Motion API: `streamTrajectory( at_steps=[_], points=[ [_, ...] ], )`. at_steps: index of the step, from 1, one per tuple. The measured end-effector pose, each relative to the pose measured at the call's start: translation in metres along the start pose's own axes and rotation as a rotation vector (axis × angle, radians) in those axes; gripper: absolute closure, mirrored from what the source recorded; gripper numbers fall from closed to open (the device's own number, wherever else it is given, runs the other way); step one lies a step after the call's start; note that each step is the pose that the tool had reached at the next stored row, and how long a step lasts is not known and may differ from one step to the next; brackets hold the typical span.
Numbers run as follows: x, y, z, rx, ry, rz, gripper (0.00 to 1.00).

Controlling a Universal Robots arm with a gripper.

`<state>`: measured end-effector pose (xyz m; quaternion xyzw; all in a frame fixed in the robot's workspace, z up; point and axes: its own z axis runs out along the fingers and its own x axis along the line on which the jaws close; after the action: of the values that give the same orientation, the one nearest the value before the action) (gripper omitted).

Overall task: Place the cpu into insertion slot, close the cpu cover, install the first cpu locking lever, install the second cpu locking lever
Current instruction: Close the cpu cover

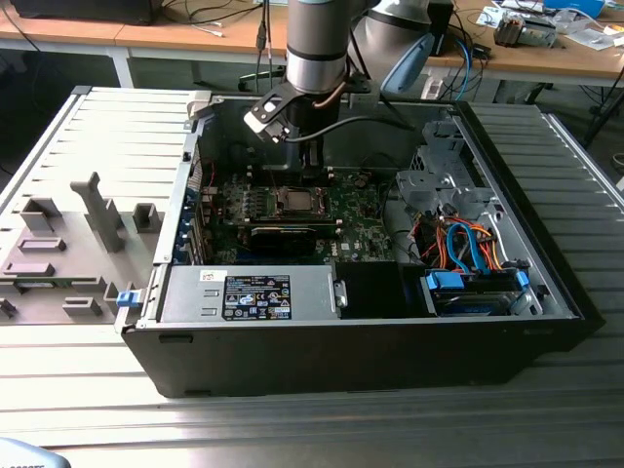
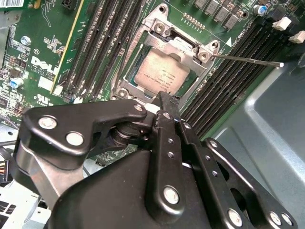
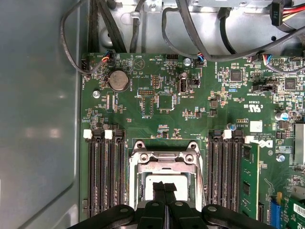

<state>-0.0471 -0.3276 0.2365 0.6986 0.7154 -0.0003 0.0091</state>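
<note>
1. Hanging straight down inside the open computer case (image 1: 341,361), the tool (image 2: 163,98) has its two fingers clenched together with nothing between them. The tips are poised over one edge of the socket (image 2: 153,26). Closed to a single narrow point, it looks set to push rather than grip; whether it touches the metal cannot be told.
2. The chip (image 2: 162,71) sits in the socket, flat and face up. Its pale square face shows through the window of the cover (image 2: 183,47), which appears to lie down over it.
3. Being square, the chip has no long axis; in the first wrist view its edges run in line with the memory slots (image 3: 102,176) on either side.
4. A thin lever (image 2: 248,60) juts from one corner of the socket, its long axis pointing out across the memory slots toward the case wall. It looks unlatched, so the cover is probably not yet locked.
5. The case lies on its side on a ribbed bench (image 1: 292,429), which turns the green board (image 3: 190,129) up toward the arm.
</note>
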Motion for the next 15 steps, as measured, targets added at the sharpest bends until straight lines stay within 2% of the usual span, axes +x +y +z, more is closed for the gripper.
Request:
streamTrajectory(
  at_steps=[15],
  points=[
    [0.0000, -0.0002, 0.0037, 0.0000, 0.0000, 0.000, 0.89]
  ],
)
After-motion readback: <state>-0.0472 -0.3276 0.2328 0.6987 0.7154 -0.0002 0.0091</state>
